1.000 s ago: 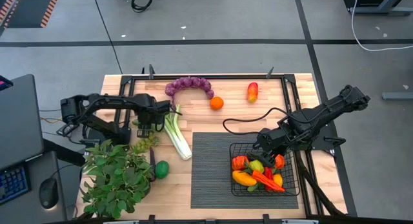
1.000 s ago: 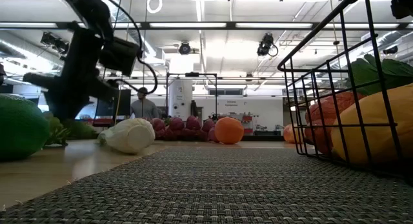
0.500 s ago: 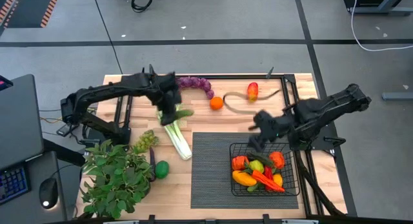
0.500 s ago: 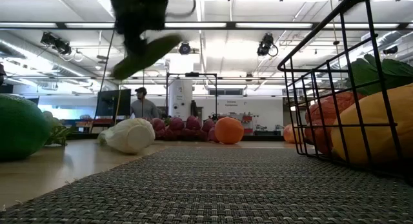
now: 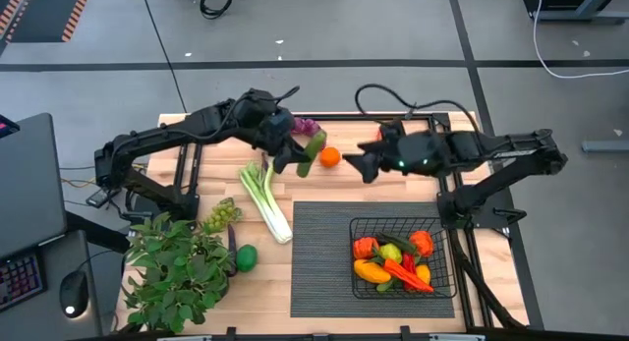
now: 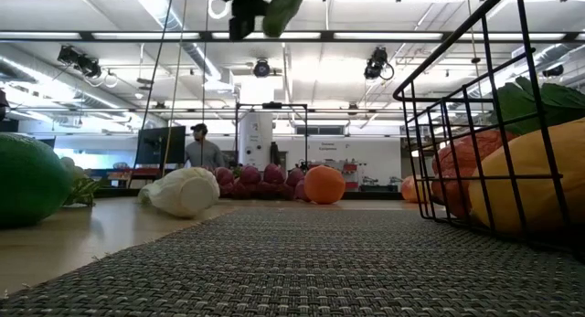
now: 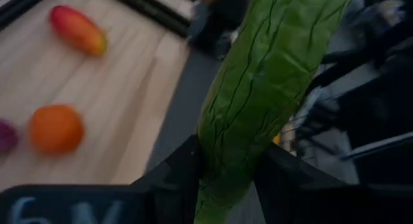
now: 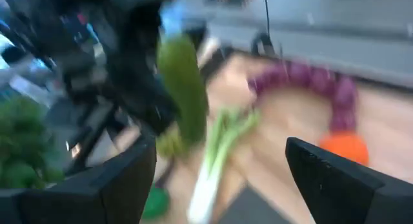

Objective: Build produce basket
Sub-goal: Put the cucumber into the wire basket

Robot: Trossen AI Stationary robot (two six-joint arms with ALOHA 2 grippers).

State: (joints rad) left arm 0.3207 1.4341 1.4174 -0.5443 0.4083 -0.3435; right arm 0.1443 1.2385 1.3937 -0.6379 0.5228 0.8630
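My left gripper point(image 5: 298, 154) is shut on a green cucumber point(image 5: 314, 150), held high above the table's far middle, next to the orange point(image 5: 330, 156). The low view shows the cucumber point(image 6: 283, 5) at the top edge. My right gripper point(image 5: 356, 165) stands open and nearly level just right of the cucumber, pointing at it, with nothing between its fingers point(image 8: 122, 179). The black wire basket point(image 5: 444, 245) rests on the dark mat point(image 5: 319, 262) at the near right and holds several pieces of produce. My left gripper pinches the cucumber between its two fingers point(image 7: 177, 179), near one end point(image 7: 222, 185). The rest of the cucumber stands up crosswise to the fingers. The fingers slant slightly downward from the table's left. The cucumber is lifted clear of the table.
On the wood lie a leek point(image 5: 267, 198), purple grapes point(image 5: 305, 127), green grapes point(image 5: 221, 215) and a lime point(image 5: 246, 257). A red-yellow fruit point(image 7: 79, 29) lies near the far edge. A potted plant point(image 5: 177, 272) stands at the near left.
My left gripper has risen from beside the leek with the cucumber, gone toward the table's far right and tipped from pointing down to nearly level. My right gripper has risen from above the basket, swung toward the far edge and left toward the cucumber, and tipped up likewise.
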